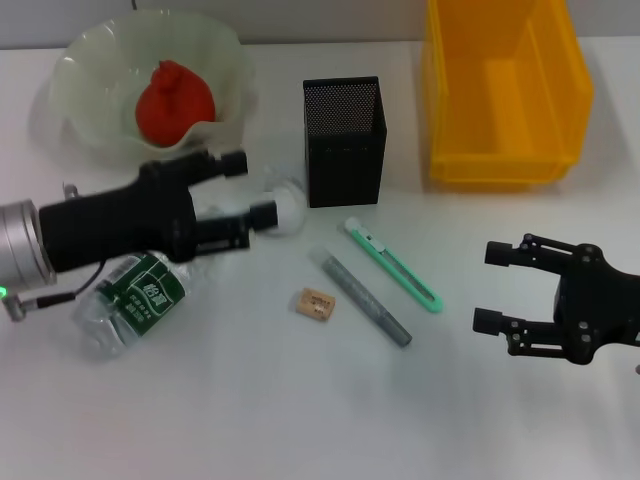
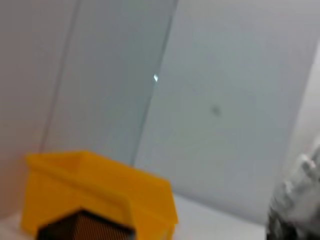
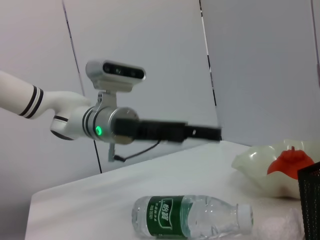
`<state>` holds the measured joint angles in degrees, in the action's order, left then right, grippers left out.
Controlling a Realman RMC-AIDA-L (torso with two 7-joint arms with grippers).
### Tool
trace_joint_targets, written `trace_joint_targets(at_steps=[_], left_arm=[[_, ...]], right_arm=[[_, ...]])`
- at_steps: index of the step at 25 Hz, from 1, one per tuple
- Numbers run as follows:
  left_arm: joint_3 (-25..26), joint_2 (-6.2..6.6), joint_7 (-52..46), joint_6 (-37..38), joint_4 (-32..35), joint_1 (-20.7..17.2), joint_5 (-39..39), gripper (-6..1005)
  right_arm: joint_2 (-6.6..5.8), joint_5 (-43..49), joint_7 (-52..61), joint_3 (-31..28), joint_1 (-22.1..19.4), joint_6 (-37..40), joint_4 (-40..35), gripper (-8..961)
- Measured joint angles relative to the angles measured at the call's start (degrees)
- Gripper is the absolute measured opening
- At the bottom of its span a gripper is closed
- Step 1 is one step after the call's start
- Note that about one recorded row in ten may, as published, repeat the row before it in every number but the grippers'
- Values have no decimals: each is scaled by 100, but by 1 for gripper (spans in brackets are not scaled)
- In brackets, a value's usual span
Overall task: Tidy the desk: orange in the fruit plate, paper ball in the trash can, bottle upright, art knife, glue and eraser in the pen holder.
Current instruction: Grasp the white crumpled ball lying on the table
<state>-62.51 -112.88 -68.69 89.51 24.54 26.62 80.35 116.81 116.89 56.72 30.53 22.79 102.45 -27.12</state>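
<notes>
While the water bottle (image 1: 130, 305) lies on its side on the white desk (image 1: 300, 410), nearer than the black mesh pen holder (image 1: 345, 141) and to its left, the right gripper (image 1: 492, 287) hovers nearer and to the holder's right, fingers spread apart and holding nothing. Just nearer than the holder lie the eraser (image 1: 315, 303), the grey glue stick (image 1: 365, 297) and the green art knife (image 1: 393, 265), each apart from the others. The left gripper (image 1: 250, 188) reaches over the bottle, fingers apart around nothing, with the white paper ball (image 1: 284, 213) at its tips, close beside the holder's left. Farther left, the orange (image 1: 175, 103) sits in the fruit plate (image 1: 95, 75). Right of the holder stands the yellow bin (image 1: 505, 90).
</notes>
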Motion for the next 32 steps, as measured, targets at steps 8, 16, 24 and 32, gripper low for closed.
trace_joint_targets(at_steps=[8,16,24,32], left_arm=[[62,-8,163,-9,58,15,527,853],[175,-175,-339,-693,788,186,811,847],[190,-262,-1349,-1297,1302,671,1927,841],[208,-432,-1898,-1527,1546,1149,3260,834]], right_arm=[[-1,1,4,6,32,-27,41,807],[0,5,5,-4,-63,-43,49,807],[0,2,6,-23,-164,-44,49,807],[-1,0,5,-68,-203,-229,67,806]])
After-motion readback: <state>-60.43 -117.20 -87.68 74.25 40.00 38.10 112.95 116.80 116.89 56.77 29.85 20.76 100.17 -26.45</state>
